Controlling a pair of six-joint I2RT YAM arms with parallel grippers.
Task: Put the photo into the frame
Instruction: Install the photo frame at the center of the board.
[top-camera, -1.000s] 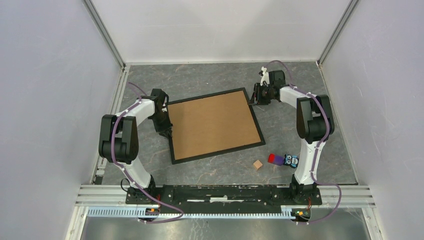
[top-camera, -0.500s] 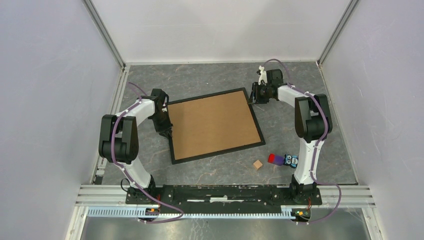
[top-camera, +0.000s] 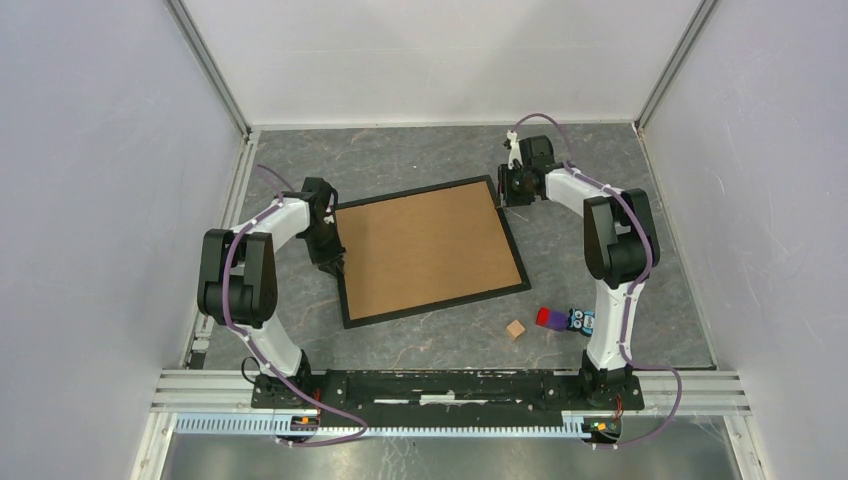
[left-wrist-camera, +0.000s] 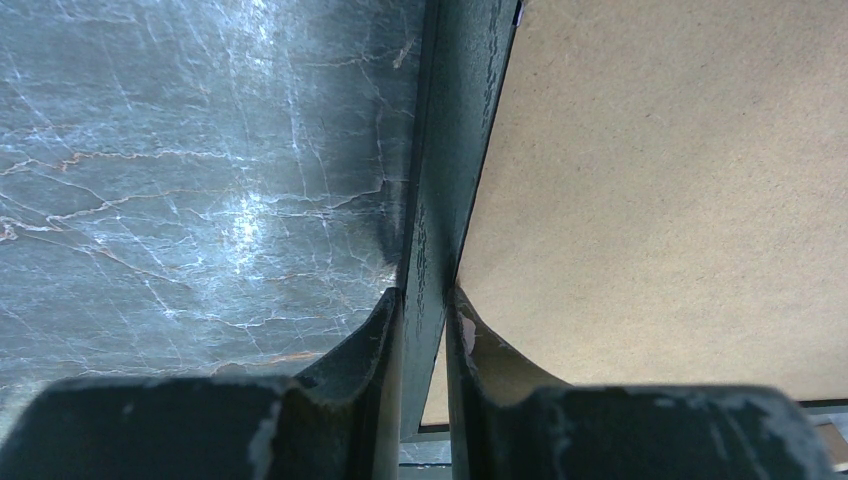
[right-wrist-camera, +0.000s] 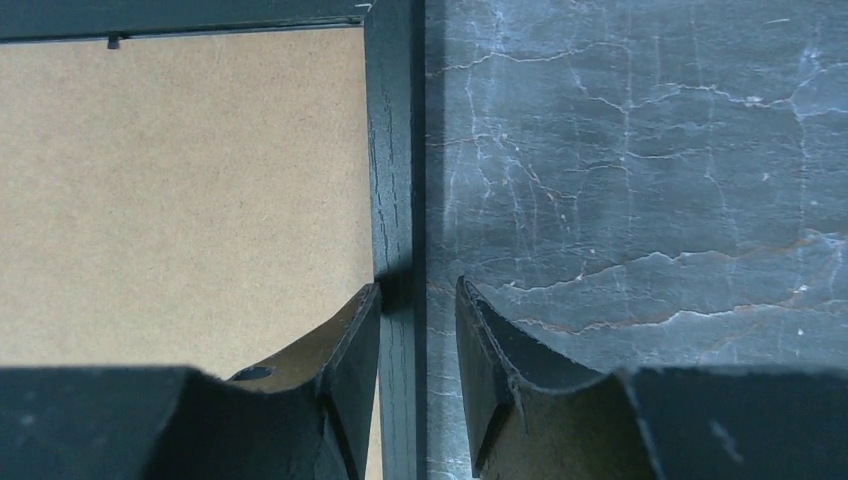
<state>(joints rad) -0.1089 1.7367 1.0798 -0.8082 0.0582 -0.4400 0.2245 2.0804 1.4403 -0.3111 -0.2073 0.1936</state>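
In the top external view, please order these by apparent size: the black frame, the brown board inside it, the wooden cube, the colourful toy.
1. black frame
2. brown backing board, lying inside it
3. colourful toy
4. wooden cube
All lie at one level, so nearness hardly matters.

Frame (left-wrist-camera: 455, 120): matt black, with faint grain lines along the rail. Backing board (left-wrist-camera: 680, 180): brown pressed fibre, matt, finely speckled. Desk (left-wrist-camera: 200, 150): dark grey stone-look sheet with pale veins, smooth, slightly glossy. Left claw (left-wrist-camera: 423, 297) and right claw (right-wrist-camera: 418, 290): dark matt plastic, edges scuffed pale. Block (top-camera: 516, 329): bare light wood. Walls (top-camera: 440, 60): plain white, matt. Front rail (top-camera: 450, 425): ribbed bare metal.
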